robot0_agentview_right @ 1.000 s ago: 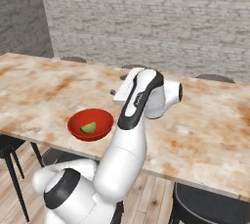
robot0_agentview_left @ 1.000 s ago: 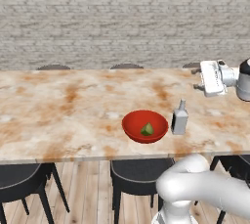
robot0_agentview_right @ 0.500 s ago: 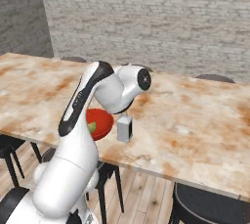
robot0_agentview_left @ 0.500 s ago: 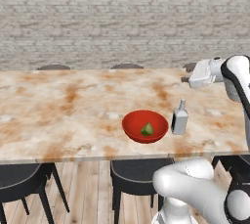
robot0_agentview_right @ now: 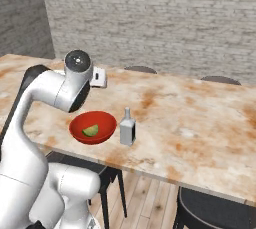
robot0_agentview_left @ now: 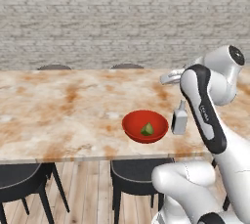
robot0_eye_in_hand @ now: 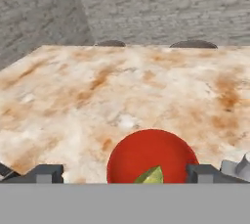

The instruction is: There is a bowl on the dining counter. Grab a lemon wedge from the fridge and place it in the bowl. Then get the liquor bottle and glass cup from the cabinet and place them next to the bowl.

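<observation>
The red bowl (robot0_agentview_left: 145, 126) is sitting near the counter's (robot0_agentview_left: 58, 105) front edge, holding the lemon wedge (robot0_agentview_left: 147, 129). The liquor bottle (robot0_agentview_left: 179, 118) is standing upright just beside it. The claw (robot0_eye_in_hand: 124, 173) is hanging wide and empty above the bowl. Bare marble is stretching toward the brick wall (robot0_agentview_right: 200, 18).

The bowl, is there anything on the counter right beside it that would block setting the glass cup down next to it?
Only on one side. The liquor bottle stands upright close beside the red bowl, lemon wedge inside. The marble counter around the bowl's other sides looks bare. The open gripper holds nothing.
</observation>
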Tool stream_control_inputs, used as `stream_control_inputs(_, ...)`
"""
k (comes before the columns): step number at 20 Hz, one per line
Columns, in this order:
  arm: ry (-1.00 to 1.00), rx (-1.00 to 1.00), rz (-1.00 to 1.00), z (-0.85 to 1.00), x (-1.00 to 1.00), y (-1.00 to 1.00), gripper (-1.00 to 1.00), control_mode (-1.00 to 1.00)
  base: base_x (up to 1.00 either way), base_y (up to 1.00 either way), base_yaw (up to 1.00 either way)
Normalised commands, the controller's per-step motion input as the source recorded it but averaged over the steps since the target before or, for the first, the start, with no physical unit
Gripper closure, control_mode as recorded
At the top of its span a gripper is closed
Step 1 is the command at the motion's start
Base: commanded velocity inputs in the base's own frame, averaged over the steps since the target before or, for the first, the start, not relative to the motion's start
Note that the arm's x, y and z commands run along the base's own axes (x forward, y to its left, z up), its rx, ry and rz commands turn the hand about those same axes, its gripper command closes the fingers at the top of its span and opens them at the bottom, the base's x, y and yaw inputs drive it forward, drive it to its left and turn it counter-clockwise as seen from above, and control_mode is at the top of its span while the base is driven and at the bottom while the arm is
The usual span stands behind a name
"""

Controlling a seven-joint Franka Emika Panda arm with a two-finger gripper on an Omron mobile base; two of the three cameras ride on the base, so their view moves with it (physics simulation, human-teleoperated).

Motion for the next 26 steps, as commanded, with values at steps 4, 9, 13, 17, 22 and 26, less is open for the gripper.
stream_control_inputs(4, 0.28, 0.00, -0.45, 0.09, -0.66, 0.03, -1.00, -1.00, 0.00, 0.00, 0.00)
stream_control_inputs(9, 0.15, -0.02, -0.36, -0.01, -0.66, 0.00, -1.00, -1.00, 0.00, 0.00, 0.00)
stream_control_inputs(13, -0.03, 0.00, -0.18, -0.09, -0.79, 0.05, -1.00, -1.00, 0.00, 0.00, 0.00)
stream_control_inputs(17, -0.21, -0.01, -0.11, -0.02, -0.87, 0.03, -1.00, -1.00, 0.00, 0.00, 0.00)
stream_control_inputs(22, -0.24, -0.02, 0.00, 0.01, -0.86, 0.00, -1.00, -1.00, 0.00, 0.00, 0.00)
stream_control_inputs(26, -0.03, 0.00, 0.00, -0.01, -0.43, 0.00, -1.00, -1.00, 0.00, 0.00, 0.00)
